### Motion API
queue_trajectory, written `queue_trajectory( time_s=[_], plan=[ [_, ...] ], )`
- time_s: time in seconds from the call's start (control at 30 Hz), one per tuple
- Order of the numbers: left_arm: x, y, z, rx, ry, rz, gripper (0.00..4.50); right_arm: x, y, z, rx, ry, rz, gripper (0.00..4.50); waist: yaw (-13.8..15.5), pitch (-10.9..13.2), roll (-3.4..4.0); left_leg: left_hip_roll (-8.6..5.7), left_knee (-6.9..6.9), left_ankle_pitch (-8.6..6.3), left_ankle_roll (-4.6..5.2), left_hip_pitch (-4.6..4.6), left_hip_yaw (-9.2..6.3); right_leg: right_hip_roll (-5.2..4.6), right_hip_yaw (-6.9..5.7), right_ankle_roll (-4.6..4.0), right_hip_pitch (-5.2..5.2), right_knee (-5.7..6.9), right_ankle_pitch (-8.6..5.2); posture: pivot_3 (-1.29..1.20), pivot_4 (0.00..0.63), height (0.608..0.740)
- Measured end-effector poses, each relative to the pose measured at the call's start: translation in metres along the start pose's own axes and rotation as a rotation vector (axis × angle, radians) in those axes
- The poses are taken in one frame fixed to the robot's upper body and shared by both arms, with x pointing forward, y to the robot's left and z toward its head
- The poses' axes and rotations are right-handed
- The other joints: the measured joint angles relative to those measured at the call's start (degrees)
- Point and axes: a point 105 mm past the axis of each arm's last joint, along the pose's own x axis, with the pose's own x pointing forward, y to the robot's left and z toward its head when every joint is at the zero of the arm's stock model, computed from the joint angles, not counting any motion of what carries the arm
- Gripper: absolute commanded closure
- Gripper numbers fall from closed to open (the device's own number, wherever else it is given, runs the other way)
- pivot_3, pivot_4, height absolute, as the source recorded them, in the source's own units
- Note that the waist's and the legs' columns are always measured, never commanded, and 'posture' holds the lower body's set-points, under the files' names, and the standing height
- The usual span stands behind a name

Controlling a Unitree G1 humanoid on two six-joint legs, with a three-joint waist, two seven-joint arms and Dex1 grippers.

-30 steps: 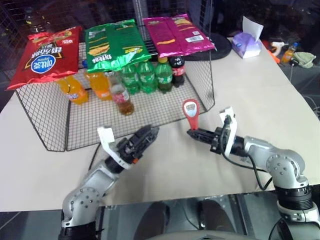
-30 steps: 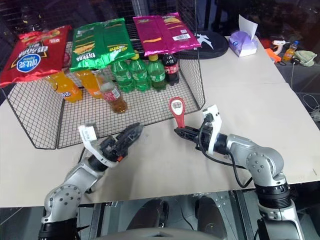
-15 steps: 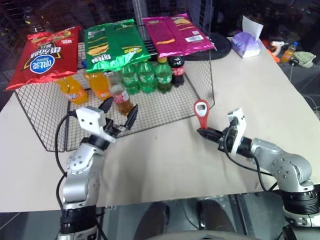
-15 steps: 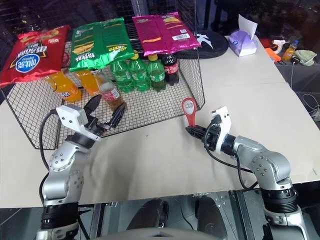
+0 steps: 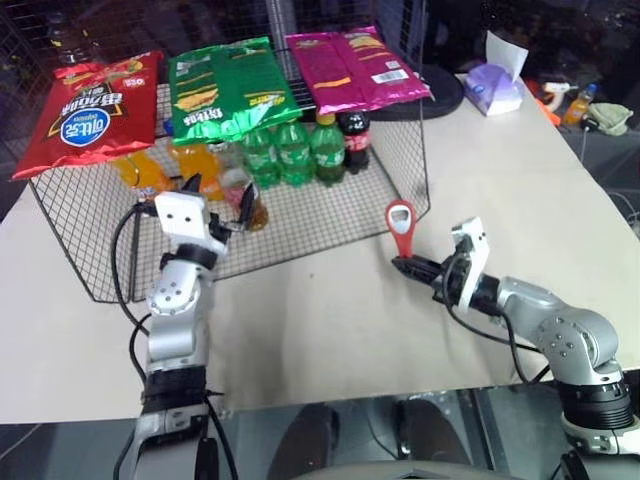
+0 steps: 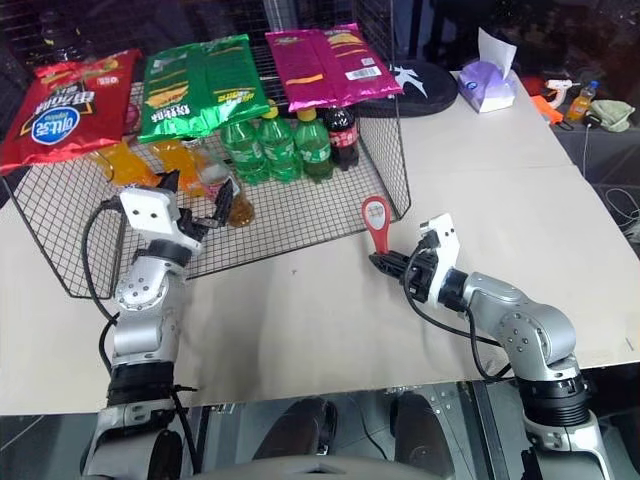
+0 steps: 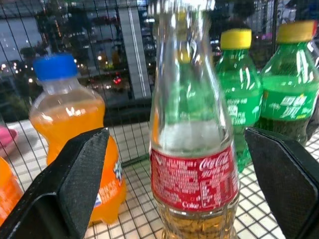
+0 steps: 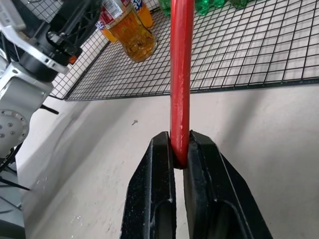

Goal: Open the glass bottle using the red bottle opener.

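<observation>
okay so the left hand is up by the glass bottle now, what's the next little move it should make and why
Probably close the left gripper on the glass bottle. Its open fingers already stand either side of the bottle without touching, and the right gripper holds the red bottle opener upright, ready.

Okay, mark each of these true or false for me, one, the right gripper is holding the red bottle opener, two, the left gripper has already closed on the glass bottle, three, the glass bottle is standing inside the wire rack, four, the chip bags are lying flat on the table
1. The right gripper is shut on the red bottle opener. True.
2. The left gripper has closed on the glass bottle. False: its fingers stand open on either side of it, not touching.
3. The glass bottle stands inside the wire rack. True.
4. The chip bags lie flat on the table. False: they rest on top of the rack.
</observation>
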Motion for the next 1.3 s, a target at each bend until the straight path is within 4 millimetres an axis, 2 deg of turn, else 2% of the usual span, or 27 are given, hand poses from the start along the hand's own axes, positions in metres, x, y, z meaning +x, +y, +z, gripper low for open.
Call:
queue_trajectory(
  time_s=[0.2, 0.37, 0.43, 0.53, 0.57, 0.77, 1.03, 1.17, 1.3],
  plan=[
    [0.018, -0.005, -0.010, -0.011, 0.033, 0.000, 0.03, 0.001, 0.000, -0.001, -0.003, 0.000, -0.006, 4.50, -0.15, 0.00, 0.00, -0.03, 0.20, 0.00, 0.00, -0.23, -0.08, 0.00, -0.08, 0.01, -0.12, 0.06, 0.00, 0.00, 0.150, 0.740],
    [0.020, -0.013, -0.021, -0.030, 0.077, -0.037, 0.03, 0.001, 0.000, -0.001, -0.006, -0.003, -0.011, 4.50, -0.27, 0.00, 0.00, -0.04, 0.36, 0.00, 0.00, -0.39, -0.14, -0.01, -0.13, 0.01, -0.25, 0.15, 0.00, 0.00, 0.150, 0.740],
    [0.020, -0.014, -0.024, -0.043, 0.091, -0.040, 0.43, 0.001, 0.000, -0.001, -0.009, -0.008, -0.011, 4.50, -0.23, 0.00, 0.00, -0.04, 0.42, 0.00, 0.00, -0.40, -0.16, -0.01, -0.15, 0.01, -0.25, 0.19, 0.01, 0.00, 0.150, 0.740],
    [0.022, -0.012, -0.025, -0.056, 0.098, -0.032, 1.53, 0.002, 0.000, 0.001, -0.017, -0.020, -0.013, 4.50, -0.20, -0.01, 0.00, -0.05, 0.47, 0.00, 0.00, -0.39, -0.16, -0.01, -0.14, 0.01, -0.24, 0.24, 0.01, 0.00, 0.150, 0.740],
    [0.022, -0.012, -0.025, -0.057, 0.098, -0.033, 1.69, 0.002, -0.001, 0.001, -0.018, -0.021, -0.014, 4.50, -0.20, -0.01, 0.00, -0.05, 0.47, 0.00, 0.00, -0.39, -0.16, -0.01, -0.14, 0.01, -0.24, 0.24, 0.01, 0.00, 0.150, 0.740],
    [0.018, -0.014, -0.024, -0.101, 0.081, -0.047, 1.67, 0.003, 0.000, 0.003, -0.029, -0.039, -0.017, 4.50, -0.22, -0.01, 0.00, -0.05, 0.48, 0.00, 0.00, -0.40, -0.16, -0.03, -0.14, 0.01, -0.24, 0.24, 0.01, 0.00, 0.150, 0.740],
    [-0.003, -0.037, -0.011, -0.132, 0.042, -0.181, 1.67, 0.004, -0.002, 0.006, -0.044, -0.056, -0.026, 4.50, -0.24, -0.01, 0.00, -0.05, 0.48, 0.00, 0.00, -0.44, -0.18, -0.06, -0.14, 0.01, -0.27, 0.24, 0.01, 0.00, 0.150, 0.740],
    [-0.017, -0.061, 0.005, -0.171, 0.011, -0.320, 1.67, 0.000, -0.010, 0.013, -0.058, -0.088, -0.063, 4.50, -0.17, -0.01, 0.00, -0.07, 0.49, 0.00, 0.00, -0.46, -0.17, -0.09, -0.14, 0.01, -0.27, 0.22, 0.01, 0.00, 0.150, 0.740],
    [-0.034, -0.089, 0.011, -0.187, 0.033, -0.477, 1.67, -0.005, -0.021, 0.018, -0.072, -0.105, -0.110, 4.50, -0.19, 0.00, 0.00, -0.06, 0.48, 0.00, 0.00, -0.44, -0.17, -0.07, -0.13, 0.01, -0.26, 0.24, 0.01, 0.00, 0.150, 0.740]
  ],
)
